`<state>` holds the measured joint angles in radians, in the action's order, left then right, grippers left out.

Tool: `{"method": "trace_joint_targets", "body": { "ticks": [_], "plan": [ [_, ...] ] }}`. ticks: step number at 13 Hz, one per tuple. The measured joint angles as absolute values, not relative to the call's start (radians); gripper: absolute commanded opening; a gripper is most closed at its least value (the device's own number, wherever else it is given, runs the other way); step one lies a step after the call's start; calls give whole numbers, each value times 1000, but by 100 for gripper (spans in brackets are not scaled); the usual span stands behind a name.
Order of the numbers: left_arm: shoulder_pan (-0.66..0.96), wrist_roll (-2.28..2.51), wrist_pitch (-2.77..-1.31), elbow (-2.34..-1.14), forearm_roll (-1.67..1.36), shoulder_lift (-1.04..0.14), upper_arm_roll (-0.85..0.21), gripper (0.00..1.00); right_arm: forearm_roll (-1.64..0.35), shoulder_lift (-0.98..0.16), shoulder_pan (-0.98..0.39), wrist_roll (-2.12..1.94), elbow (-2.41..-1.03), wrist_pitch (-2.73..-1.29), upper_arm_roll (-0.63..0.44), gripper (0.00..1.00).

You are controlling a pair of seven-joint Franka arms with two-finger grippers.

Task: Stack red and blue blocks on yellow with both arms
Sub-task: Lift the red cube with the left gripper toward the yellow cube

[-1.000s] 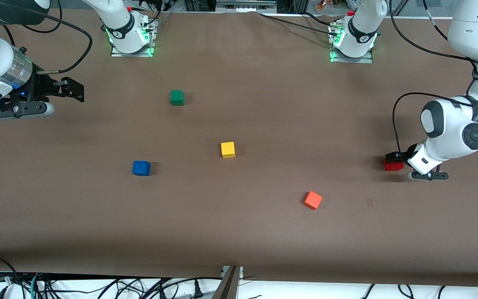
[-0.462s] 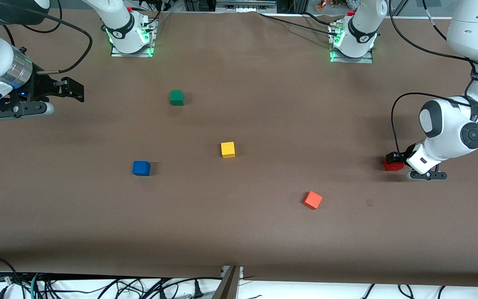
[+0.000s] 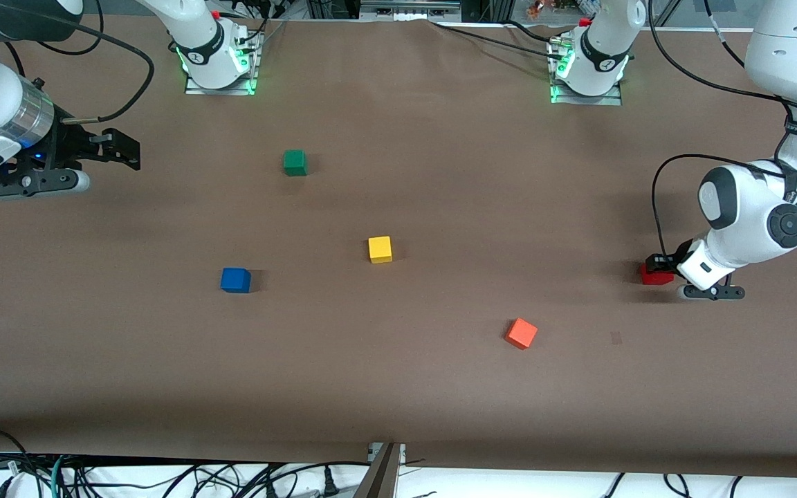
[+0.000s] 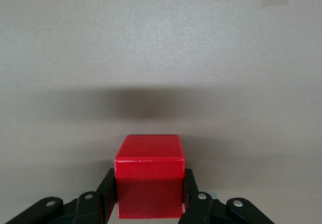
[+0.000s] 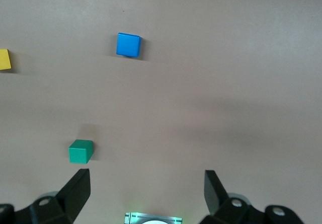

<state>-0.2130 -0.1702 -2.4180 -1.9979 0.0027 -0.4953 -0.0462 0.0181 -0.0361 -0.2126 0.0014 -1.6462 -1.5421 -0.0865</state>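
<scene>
My left end effector [image 4: 149,204] pinches the deep red matte cube [image 4: 149,176] on the brown tabletop [image 3: 440,173], right edge of the front frame. My right end effector [image 3: 118,149] waits spread wide, upper left. Bright blue matte cube [image 3: 235,279] sits centre-left, bright yellow matte cube [image 3: 380,249] at centre, well apart.
</scene>
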Motion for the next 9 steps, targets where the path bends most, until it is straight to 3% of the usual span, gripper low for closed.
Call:
{"method": "trace_joint_targets", "body": {
  "ticks": [5,9],
  "plan": [
    [-205,-141,-2394,-1969,3,-435,-141,18,18,-36,-213,1,-1646,-1542,-86,100],
    [-165,40,-2223,-1858,3,-403,-282,8,18,-36,-213,1,-1646,-1542,-86,100]
  ]
}}
